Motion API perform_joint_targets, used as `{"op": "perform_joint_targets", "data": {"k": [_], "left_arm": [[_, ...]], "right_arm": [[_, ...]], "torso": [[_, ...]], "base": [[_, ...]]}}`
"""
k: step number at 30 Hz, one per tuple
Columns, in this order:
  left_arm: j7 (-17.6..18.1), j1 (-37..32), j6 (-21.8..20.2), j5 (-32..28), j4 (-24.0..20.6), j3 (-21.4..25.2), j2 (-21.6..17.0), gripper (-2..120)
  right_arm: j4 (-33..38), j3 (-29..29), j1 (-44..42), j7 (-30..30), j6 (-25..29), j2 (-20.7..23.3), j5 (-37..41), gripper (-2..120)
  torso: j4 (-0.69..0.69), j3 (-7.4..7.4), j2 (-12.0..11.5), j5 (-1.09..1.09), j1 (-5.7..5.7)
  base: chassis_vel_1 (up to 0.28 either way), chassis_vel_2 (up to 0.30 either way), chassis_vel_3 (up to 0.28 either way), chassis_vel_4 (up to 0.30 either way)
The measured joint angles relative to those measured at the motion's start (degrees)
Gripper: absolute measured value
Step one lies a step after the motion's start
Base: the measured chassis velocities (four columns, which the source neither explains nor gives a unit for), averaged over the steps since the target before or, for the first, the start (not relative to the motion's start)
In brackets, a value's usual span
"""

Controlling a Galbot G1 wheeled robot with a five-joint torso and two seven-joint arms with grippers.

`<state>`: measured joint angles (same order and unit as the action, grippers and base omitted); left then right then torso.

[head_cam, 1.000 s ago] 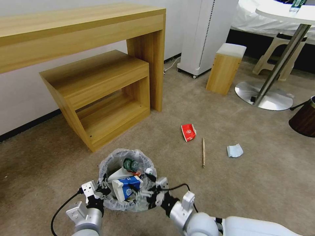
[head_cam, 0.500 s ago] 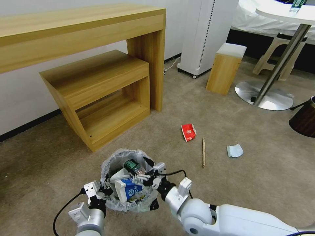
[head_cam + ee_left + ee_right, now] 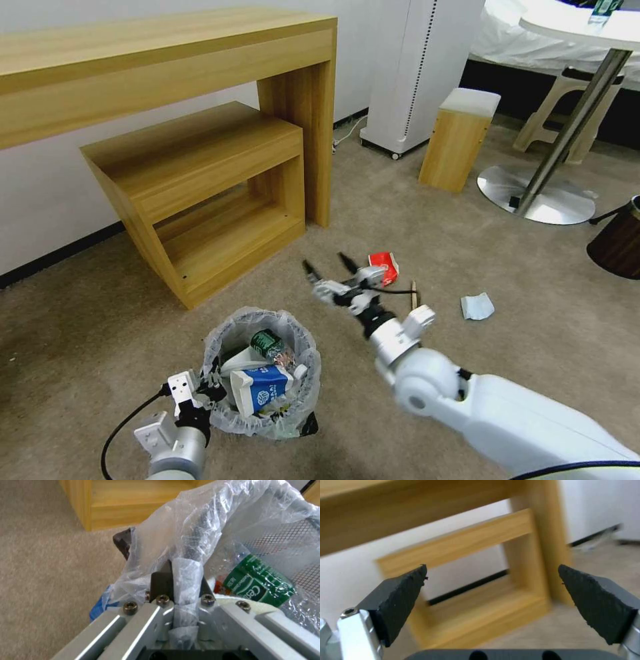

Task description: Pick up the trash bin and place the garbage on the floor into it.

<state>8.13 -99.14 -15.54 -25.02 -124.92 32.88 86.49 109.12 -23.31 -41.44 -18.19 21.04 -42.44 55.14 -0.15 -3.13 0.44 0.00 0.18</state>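
The trash bin [image 3: 221, 339], black with a frilled plastic liner, stands on the beige floor [image 3: 507, 373] close in front of me. My left gripper [image 3: 211, 387] is shut on its near rim, and the left wrist view shows its fingers [image 3: 162, 581] pinching rim and liner [image 3: 206, 517]. A green-label bottle [image 3: 267, 343] and a blue-white carton [image 3: 263, 387] lie inside the bin. My right gripper [image 3: 325, 261] hangs open and empty above the carpet, between the bin and a red wrapper [image 3: 383, 268]. A wooden stick [image 3: 414, 313] and a pale blue mask [image 3: 477, 307] lie beyond it.
A wooden desk [image 3: 167, 53] with a low shelf unit [image 3: 207, 193] under it stands at the back left. Behind are a white appliance [image 3: 420, 67], a wooden stool [image 3: 460, 137] and a round table's metal base [image 3: 537, 193]. A dark brown cylinder [image 3: 617, 243] sits at the right edge.
My right gripper has lifted out of the bin's mouth and swung forward and right toward the red wrapper, open. The left gripper keeps its hold on the rim.
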Motion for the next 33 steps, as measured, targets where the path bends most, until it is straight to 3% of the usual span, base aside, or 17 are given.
{"op": "perform_joint_targets", "data": {"k": [4,12,18,33], "left_arm": [[0.0,0.1,-0.1,-0.9,-0.3,0.2,-1.2,1],[0.0,0.8,-0.1,-2.0,-0.3,0.4,-2.6,1],[0.1,1.6,-0.5,-3.1,-0.3,0.5,-4.6,1],[0.2,1.9,-0.5,-3.5,-0.5,-0.4,-6.3,1]], "right_arm": [[-2.3,7.4,-5.3,-1.8,-0.4,1.8,-2.1,100],[-5.4,15.8,-10.5,-8.4,-4.3,2.2,-8.7,100],[-6.5,25.9,-18.5,-14.3,-9.6,2.9,-21.1,100],[-7.4,38.0,-30.4,-13.7,-7.5,2.0,-29.0,100]], "torso": [[0.01,0.0,0.0,0.01,0.0],[0.01,0.0,0.0,0.01,0.0],[0.0,0.0,0.0,-0.01,0.0],[0.0,0.0,0.0,0.0,0.0]], "base": [[0.0,0.0,0.0,0.0],[0.0,0.0,0.0,0.0],[0.0,0.0,0.0,0.0],[-0.009,-0.008,-0.01,-0.006]]}}
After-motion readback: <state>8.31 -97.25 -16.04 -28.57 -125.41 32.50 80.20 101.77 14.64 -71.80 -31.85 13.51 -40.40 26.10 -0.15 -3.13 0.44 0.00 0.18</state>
